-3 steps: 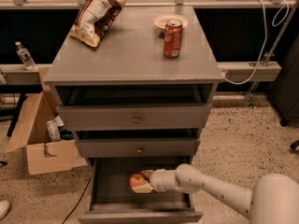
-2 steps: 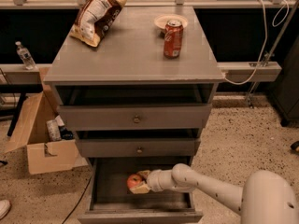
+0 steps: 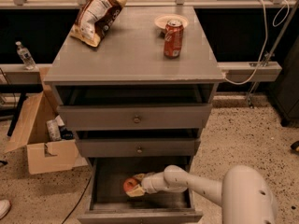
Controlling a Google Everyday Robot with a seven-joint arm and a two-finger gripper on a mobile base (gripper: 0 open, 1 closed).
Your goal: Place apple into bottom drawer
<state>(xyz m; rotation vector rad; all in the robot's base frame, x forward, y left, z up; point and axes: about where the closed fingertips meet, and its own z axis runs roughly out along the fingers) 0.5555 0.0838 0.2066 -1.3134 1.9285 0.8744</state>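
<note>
My gripper (image 3: 134, 189) is inside the open bottom drawer (image 3: 140, 215), below the front edge of the tabletop (image 3: 131, 55). Its 2 fingers are closed around the apple (image 3: 129, 185), held left of the drawer's middle. A soda can (image 3: 173, 38) stands near the back-right corner and a chip bag (image 3: 96, 15) lies at the back-left.

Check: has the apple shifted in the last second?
Yes, slightly left. The apple, at the hand inside the bottom drawer, now sits left of the middle drawer's knob; earlier it was directly below it.
</note>
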